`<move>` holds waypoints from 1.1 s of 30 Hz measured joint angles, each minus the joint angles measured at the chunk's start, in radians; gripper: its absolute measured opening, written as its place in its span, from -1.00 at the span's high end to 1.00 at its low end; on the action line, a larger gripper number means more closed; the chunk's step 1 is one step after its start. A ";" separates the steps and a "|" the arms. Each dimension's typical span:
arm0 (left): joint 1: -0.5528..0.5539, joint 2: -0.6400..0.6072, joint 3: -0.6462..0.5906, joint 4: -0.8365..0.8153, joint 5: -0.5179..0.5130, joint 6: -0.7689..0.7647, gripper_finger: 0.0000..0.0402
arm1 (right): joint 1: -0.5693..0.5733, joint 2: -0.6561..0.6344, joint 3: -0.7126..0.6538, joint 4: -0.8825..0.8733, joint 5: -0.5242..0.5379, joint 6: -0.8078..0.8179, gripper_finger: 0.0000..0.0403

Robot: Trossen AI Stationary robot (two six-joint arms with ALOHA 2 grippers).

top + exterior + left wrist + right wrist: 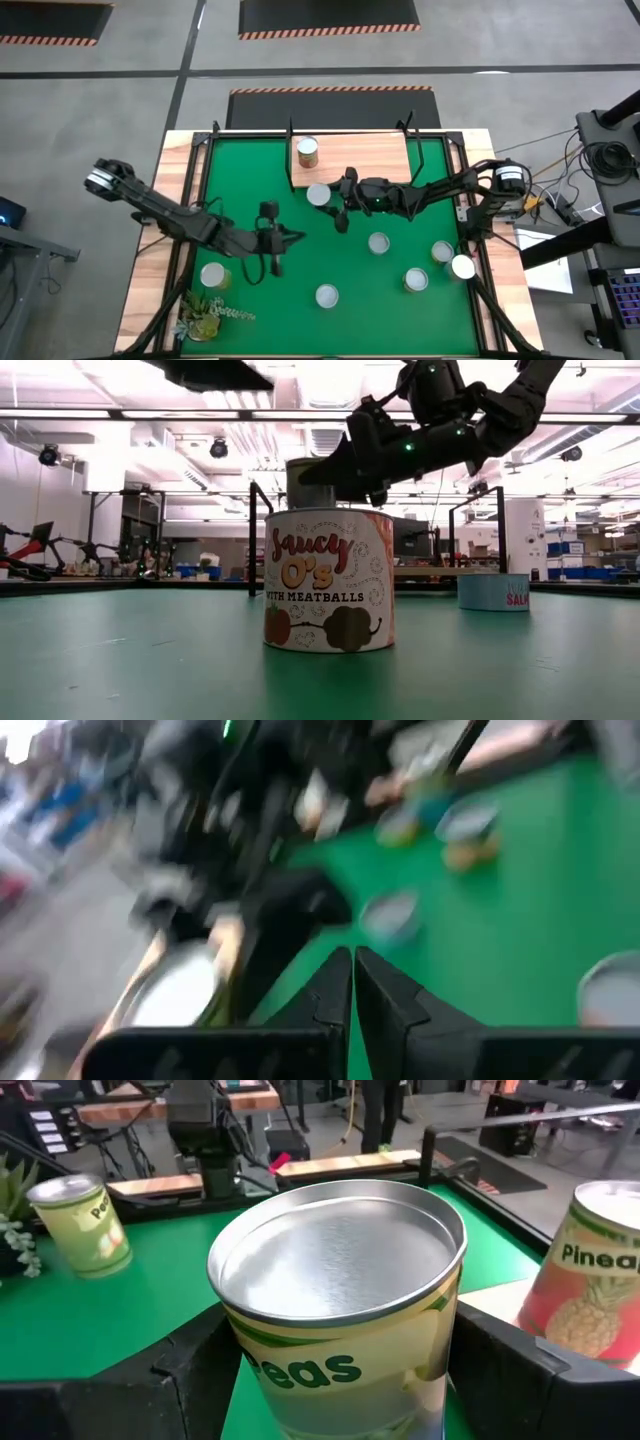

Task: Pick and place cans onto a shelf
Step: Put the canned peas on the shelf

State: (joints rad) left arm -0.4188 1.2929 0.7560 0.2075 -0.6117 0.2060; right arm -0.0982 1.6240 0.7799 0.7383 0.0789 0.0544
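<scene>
The right gripper (333, 205) has its fingers (190, 1370) spread wide around a peas can (340, 1310), one finger on each side of the can's wall, so the can sits squarely between them. In the high view this can (319, 194) sits just off the shelf's (350, 160) near left corner, at about 7 o'clock from the board's middle. The right arm reaches in from the table's 3 o'clock edge, stretched low and nearly level toward the centre.

A pineapple can (307, 152) stands on the shelf near its left edge, at about 12 o'clock from the held can.

The left gripper (285, 239) has its fingers (330, 990) closed together with only a thin slit between them, holding nothing. It sits over the green mat (260, 180), at roughly 8 o'clock from the held can, its arm coming in from the table's 9 o'clock side.

Other cans (378, 243) lie scattered over the mat toward 5 o'clock, and one (213, 276) stands at 7 o'clock near a plant sprig (205, 315).
</scene>
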 joint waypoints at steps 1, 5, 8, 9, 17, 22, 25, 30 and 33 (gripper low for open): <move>-0.001 -0.010 -0.025 0.068 0.012 0.030 1.00 | 0.000 -0.002 0.000 0.000 0.000 0.000 -0.42; 0.006 -0.059 -0.100 0.227 0.009 0.095 1.00 | -0.001 -0.007 0.000 0.001 0.001 0.008 -0.43; 0.015 -0.083 -0.137 0.277 0.008 0.108 1.00 | 0.000 -0.008 0.000 0.001 0.004 0.020 -0.43; 0.017 -0.091 -0.147 0.280 0.001 0.108 1.00 | 0.000 -0.008 0.000 0.000 0.016 0.024 -0.43; 0.022 -0.102 -0.164 0.280 -0.044 0.108 1.00 | 0.000 -0.004 0.000 0.009 0.063 0.025 -0.43; 0.024 -0.102 -0.164 0.280 -0.044 0.107 1.00 | 0.000 -0.004 0.000 0.014 0.064 0.025 -0.43; 0.024 -0.102 -0.164 0.280 -0.044 0.106 1.00 | 0.002 -0.004 0.000 0.014 0.075 0.025 -0.43; 0.024 -0.102 -0.164 0.280 -0.044 0.105 1.00 | 0.002 -0.005 0.000 0.014 0.079 0.025 -0.43; 0.024 -0.102 -0.164 0.280 -0.044 0.104 1.00 | 0.002 -0.005 0.000 0.014 0.079 0.025 -0.43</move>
State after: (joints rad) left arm -0.3946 1.1912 0.5922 0.4873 -0.6556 0.3096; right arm -0.0963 1.6192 0.7799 0.7521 0.1581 0.0792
